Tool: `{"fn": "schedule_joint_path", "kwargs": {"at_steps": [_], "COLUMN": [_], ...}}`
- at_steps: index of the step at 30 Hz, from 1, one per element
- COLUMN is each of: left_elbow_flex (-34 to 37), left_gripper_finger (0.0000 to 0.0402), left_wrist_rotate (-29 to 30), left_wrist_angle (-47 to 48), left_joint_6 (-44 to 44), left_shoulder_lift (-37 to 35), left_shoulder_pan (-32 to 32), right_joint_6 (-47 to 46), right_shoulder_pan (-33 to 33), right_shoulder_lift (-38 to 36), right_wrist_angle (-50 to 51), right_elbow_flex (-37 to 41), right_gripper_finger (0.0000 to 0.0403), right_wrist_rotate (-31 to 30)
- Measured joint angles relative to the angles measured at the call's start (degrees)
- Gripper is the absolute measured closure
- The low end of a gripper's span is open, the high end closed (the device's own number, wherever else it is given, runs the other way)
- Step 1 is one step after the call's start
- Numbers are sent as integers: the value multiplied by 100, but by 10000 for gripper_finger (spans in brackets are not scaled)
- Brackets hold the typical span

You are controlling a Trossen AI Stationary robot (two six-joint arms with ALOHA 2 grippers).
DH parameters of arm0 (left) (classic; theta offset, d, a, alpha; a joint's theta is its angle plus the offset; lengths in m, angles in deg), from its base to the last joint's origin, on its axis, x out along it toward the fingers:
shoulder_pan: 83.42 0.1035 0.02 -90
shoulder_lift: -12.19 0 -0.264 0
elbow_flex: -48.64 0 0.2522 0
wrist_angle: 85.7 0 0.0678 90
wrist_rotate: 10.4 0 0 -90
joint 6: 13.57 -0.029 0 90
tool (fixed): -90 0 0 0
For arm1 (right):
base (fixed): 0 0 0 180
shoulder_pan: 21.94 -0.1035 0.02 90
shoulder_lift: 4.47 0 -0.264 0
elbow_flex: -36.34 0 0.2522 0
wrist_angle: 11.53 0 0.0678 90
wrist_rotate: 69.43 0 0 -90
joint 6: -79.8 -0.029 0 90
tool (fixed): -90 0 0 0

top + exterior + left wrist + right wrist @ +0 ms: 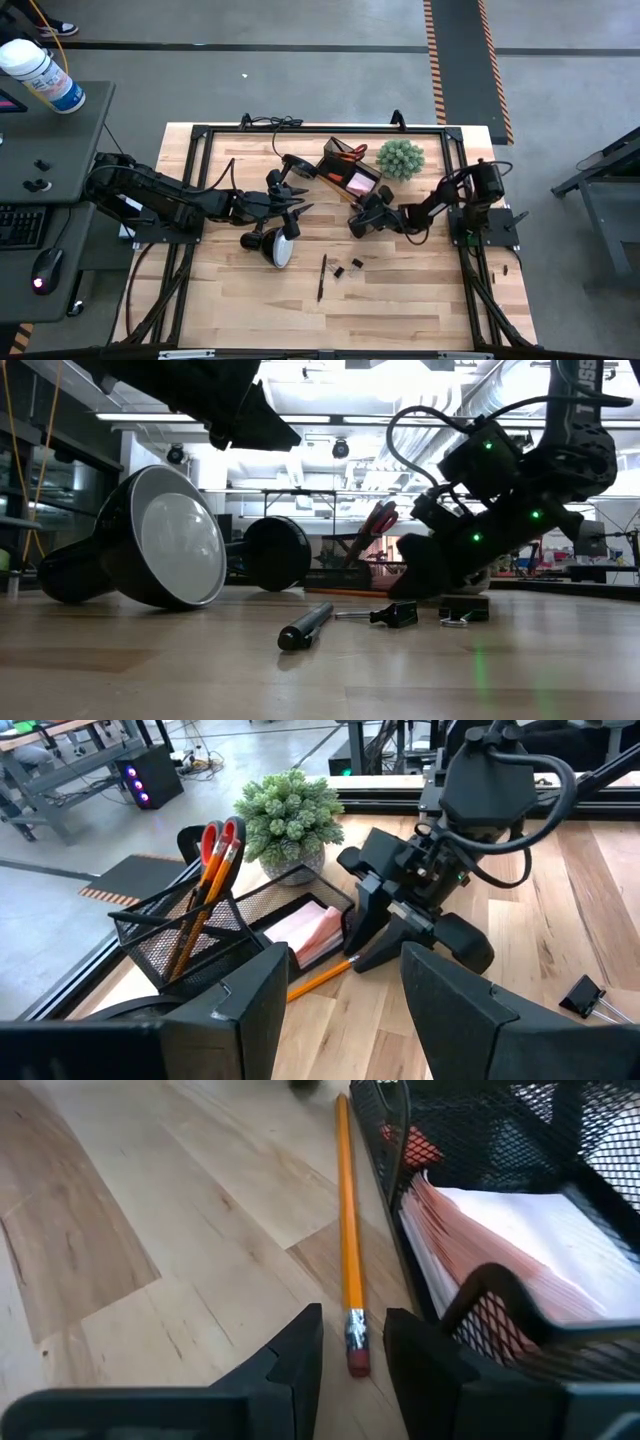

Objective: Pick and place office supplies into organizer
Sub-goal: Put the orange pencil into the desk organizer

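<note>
The right gripper (348, 1342) is low beside the organizer (200, 935), its fingers (295, 1355) spread a little on both sides of the eraser end of a pencil (348, 1230) — not yet pinching it. The pencil lies flat on the tabletop (400, 300), just beside the organizer wall. The risk, I think: the fingers may catch the mesh or push the pencil so it rolls away. The left gripper (335, 1010) waits near the lamp (275, 245), fingers about half open.
</note>
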Motion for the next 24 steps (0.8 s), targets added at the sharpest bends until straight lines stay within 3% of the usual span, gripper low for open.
{"fn": "schedule_joint_path", "kwargs": {"at_steps": [4,9,24], "left_elbow_flex": [0,0,0], "left_gripper_finger": [218,218,218], "left_wrist_rotate": [0,2,2], "left_wrist_angle": [-1,-1,1], "left_joint_6": [0,2,38], "left_shoulder_lift": [0,0,0], "left_shoulder_pan": [0,0,0], "right_joint_6": [-165,-238,-785], "right_shoulder_pan": [101,93,-639], "right_shoulder_lift": [-13,-15,-46], "right_wrist_angle": [124,189,104], "right_elbow_flex": [-9,-13,-8], "right_gripper_finger": [321,387,393], "right_wrist_rotate": [299,493,395]}}
